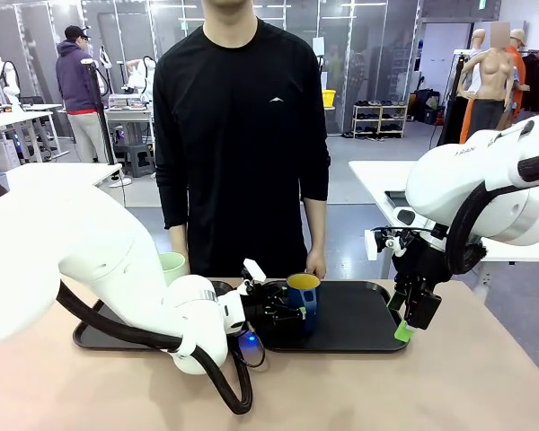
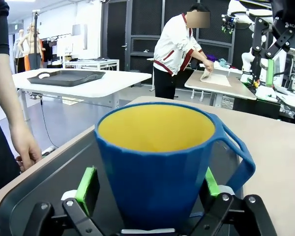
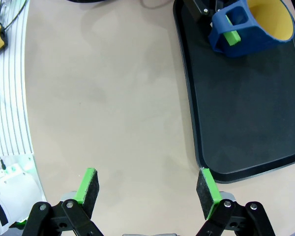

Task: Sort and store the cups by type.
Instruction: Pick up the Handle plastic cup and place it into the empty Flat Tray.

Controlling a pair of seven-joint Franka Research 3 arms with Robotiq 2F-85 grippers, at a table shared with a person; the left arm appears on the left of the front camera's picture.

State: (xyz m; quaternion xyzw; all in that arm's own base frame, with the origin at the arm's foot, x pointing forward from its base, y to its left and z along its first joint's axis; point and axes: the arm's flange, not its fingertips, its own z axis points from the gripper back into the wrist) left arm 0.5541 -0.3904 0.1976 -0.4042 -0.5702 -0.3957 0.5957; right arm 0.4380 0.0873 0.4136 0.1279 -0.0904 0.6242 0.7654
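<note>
Blue mug (image 2: 162,167): stands upright on the black tray (image 1: 359,319), long axis vertical, yellow inside facing up; in the front view it sits near the tray's middle, toward the near rim
Mug handle: in the left wrist view it sticks out at 3 o'clock, past the right-hand pad; in the right wrist view the handle loop points toward 9 o'clock with a green pad lying against it
Left gripper (image 2: 148,189): jaws spread wide, one green pad on each side of the mug's lower body, close to the wall; whether the pads actually press on it I cannot tell, so no grasp is claimed
Left arm: comes in low from 9 o'clock of the front view and reaches over the tray's left edge to the mug
Mint-green tumbler (image 1: 172,267): upright, open mouth up, at 9 o'clock of the mug, partly hidden behind the left arm, near the person's hand
Right gripper (image 3: 148,189): fingers apart and holding nothing, hanging over bare tabletop just off the tray's corner; in the front view it hovers at 3 o'clock of the tray, pads pointing down
Person: stands at the far side at 12 o'clock, black long sleeves, both hands down by the tray's far rim
</note>
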